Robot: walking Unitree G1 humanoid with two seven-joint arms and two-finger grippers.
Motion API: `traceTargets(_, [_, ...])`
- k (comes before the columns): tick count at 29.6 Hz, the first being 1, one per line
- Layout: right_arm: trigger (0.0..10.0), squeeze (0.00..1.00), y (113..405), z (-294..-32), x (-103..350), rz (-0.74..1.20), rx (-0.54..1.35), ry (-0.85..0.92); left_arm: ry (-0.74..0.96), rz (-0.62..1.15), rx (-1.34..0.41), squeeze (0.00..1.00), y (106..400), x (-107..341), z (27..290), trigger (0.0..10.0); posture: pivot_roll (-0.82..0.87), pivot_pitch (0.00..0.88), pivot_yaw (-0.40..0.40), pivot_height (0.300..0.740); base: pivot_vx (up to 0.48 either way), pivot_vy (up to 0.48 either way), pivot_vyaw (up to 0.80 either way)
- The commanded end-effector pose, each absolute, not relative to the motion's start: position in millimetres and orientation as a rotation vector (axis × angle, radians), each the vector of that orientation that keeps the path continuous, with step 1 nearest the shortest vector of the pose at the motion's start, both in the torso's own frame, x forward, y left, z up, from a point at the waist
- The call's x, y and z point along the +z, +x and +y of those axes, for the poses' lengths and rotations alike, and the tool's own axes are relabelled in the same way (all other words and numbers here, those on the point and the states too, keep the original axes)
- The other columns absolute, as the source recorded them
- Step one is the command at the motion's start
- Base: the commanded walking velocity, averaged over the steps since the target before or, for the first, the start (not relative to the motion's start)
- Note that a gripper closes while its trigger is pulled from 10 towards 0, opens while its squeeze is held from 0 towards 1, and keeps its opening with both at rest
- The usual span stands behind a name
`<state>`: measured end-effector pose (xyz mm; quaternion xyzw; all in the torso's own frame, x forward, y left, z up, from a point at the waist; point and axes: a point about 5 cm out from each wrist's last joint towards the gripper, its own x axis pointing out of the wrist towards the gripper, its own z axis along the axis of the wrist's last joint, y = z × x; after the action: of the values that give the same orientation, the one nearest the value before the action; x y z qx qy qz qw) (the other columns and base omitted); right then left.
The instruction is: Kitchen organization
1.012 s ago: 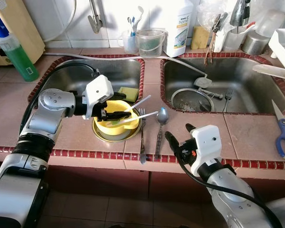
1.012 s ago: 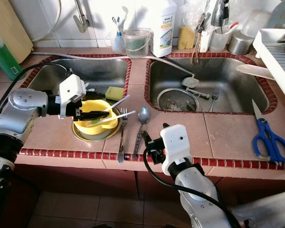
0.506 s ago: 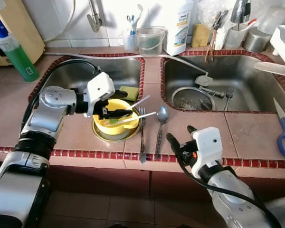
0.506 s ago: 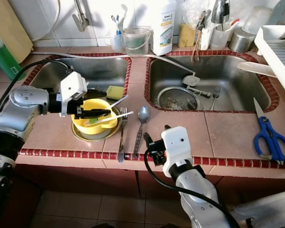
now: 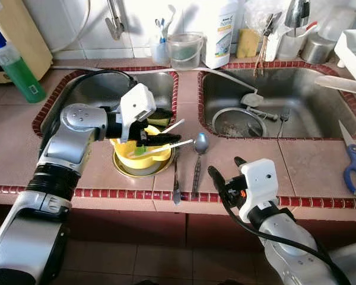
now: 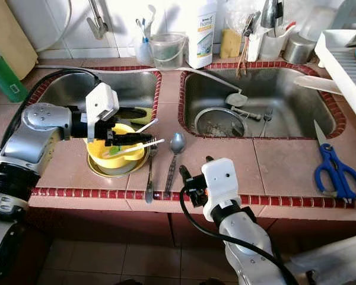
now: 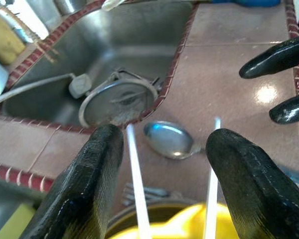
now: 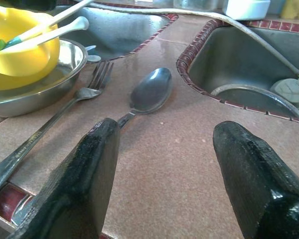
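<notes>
Your left gripper [image 5: 157,141] sits left of centre in the head views, fingers spread apart over the yellow bowl [image 5: 138,155] — they straddle its rim and the two white utensil handles [image 5: 172,145] sticking out of it, but from these angles you cannot quite tell whether a finger touches the bowl. That bowl rests in a steel dish [image 5: 126,169] on the tiled counter [image 5: 249,152], just below the left sink [image 5: 98,90], with a yellow sponge [image 5: 162,119] at the sink's edge behind the gripper.

Just to the right of the dish lie a fork [image 5: 176,172] and a large spoon [image 5: 199,155], side by side, handles toward the counter's front edge.

Your right gripper [image 5: 224,171] hovers low at lower centre, fingers wide open and holding nothing — the spoon lies ahead between them in its wrist view.

Further out: the right sink [image 5: 320,89] holds a round strainer [image 5: 234,122], blue scissors [image 5: 353,166] lie at the far right, and a green bottle [image 5: 15,67] stands upper left.
</notes>
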<state>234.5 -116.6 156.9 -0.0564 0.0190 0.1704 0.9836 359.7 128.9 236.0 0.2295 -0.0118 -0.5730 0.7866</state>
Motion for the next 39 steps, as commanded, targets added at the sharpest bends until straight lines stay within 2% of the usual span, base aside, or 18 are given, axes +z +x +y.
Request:
traceTargets(1, [10.0, 0.00, 233, -115, 159, 0.026, 0.349, -0.114, 0.501, -0.018, -1.240, 0.00, 358, 235, 129, 10.0, -0.12, 0.137, 0.101, 0.703, 0.000, 0.000, 0.00])
traceTargets(9, [10.0, 0.00, 232, -114, 160, 0.024, 0.338, -0.109, 0.474, 0.010, -1.232, 0.00, 360, 227, 119, 10.0, -0.14, 0.145, 0.115, 0.703, 0.000, 0.000, 0.00])
traceTargets(19, [10.0, 0.00, 229, -115, 160, 0.024, 0.318, -0.103, 0.416, 0.041, -1.142, 0.00, 372, 228, 112, 10.0, -0.15, 0.154, 0.125, 0.703, 0.000, 0.000, 0.00])
traceTargets(32, [10.0, 0.00, 229, -114, 159, 0.027, 0.320, -0.099, 0.382, 0.044, -1.094, 0.00, 378, 234, 117, 10.0, -0.14, 0.153, 0.120, 0.703, 0.000, 0.000, 0.00])
traceTargets(39, [10.0, 0.00, 229, -114, 158, 0.026, 0.326, -0.100, 0.294, 0.013, -1.043, 0.00, 384, 249, 125, 10.0, -0.14, 0.148, 0.115, 0.703, 0.000, 0.000, 0.00])
